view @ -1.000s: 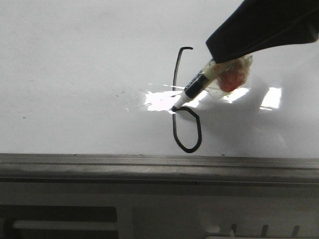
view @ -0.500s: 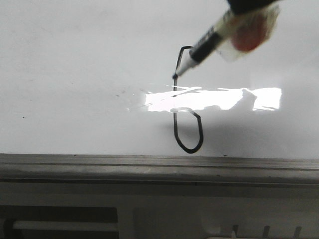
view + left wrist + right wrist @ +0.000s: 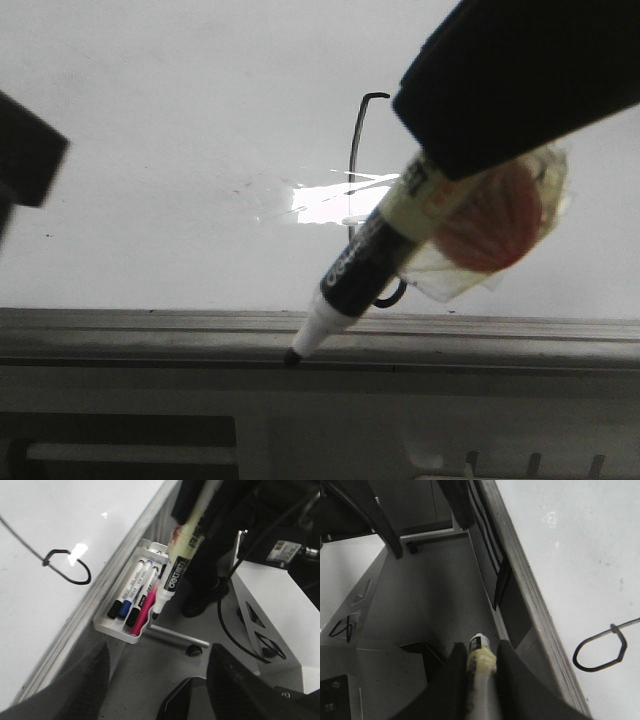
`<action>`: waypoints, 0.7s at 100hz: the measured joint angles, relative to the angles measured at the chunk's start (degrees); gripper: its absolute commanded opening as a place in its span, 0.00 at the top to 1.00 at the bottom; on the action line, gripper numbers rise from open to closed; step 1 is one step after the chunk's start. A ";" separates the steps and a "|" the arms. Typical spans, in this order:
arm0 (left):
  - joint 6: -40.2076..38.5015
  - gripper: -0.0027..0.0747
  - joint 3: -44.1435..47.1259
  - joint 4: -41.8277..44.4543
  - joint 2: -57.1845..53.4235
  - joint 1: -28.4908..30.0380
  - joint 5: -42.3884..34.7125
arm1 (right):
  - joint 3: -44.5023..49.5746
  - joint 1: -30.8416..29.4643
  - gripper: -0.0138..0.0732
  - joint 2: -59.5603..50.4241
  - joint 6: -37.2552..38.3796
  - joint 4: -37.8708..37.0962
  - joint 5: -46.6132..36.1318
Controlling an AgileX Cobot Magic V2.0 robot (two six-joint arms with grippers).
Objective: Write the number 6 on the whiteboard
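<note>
The number 6 (image 3: 352, 150) is a thin black line on the whiteboard (image 3: 150, 120), with its hook at the top; its loop (image 3: 396, 296) is mostly hidden behind the marker pen. My right gripper (image 3: 440, 150) is shut on the taped marker pen (image 3: 365, 258), held off the board with the tip (image 3: 293, 355) over the grey edge rail (image 3: 150, 335). The right wrist view shows the fingers (image 3: 455, 675) clamping the pen (image 3: 480, 652), with the loop (image 3: 600, 652) beside them. My left gripper (image 3: 155, 680) is open and empty, away from the board; it shows blurred at the front view's left edge (image 3: 25, 160).
A white tray (image 3: 117, 631) with several markers hangs below the board's rail, close to the held pen's tip (image 3: 155, 615). A bright light glare (image 3: 325, 203) lies on the board beside the stem. Grey floor, cables and a white stand lie below.
The pen has left the board and come down and toward the camera, its tip now over the rail. The left gripper has entered at the left edge.
</note>
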 measured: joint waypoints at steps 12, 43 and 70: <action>4.83 0.44 -1.98 -1.15 7.73 -3.63 -0.14 | 0.00 0.09 0.91 0.43 0.00 1.17 0.00; 8.53 0.44 -6.14 -4.42 17.80 -14.01 -5.90 | 0.00 3.92 0.91 0.45 0.00 1.83 0.00; 8.85 0.73 -6.86 -5.04 18.75 -15.37 -7.05 | 0.00 7.70 0.91 0.45 0.00 1.81 -1.78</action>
